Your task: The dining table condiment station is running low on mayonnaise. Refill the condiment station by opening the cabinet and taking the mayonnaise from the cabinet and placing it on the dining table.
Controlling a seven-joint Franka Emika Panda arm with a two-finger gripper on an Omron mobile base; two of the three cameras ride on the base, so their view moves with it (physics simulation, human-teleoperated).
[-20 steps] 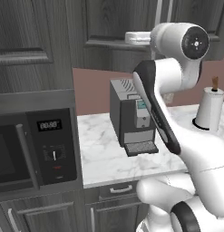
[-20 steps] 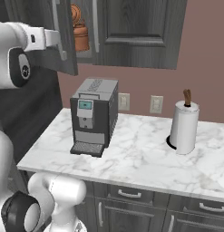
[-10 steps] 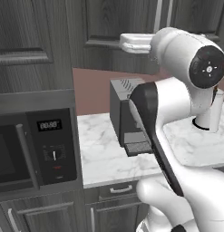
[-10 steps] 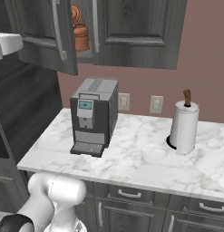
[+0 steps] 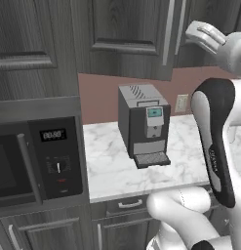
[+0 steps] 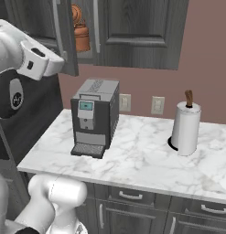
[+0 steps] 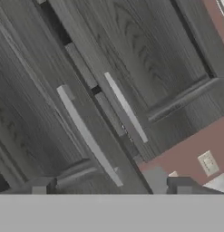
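Cabinet (image 6: 64,32) door ajar upper left, copper kettle (image 6: 80,32) inside, gripper (image 7: 111,183) wide open, holding nothing, near silver handles (image 7: 88,136).

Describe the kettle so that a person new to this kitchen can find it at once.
Find the black coffee machine on the marble counter. Above it, a dark grey cabinet door stands ajar. The kettle sits inside, the lower copper-brown thing up there.

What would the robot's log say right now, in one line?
hand: open, empty | cabinet door: swung open | kettle: inside cabinet
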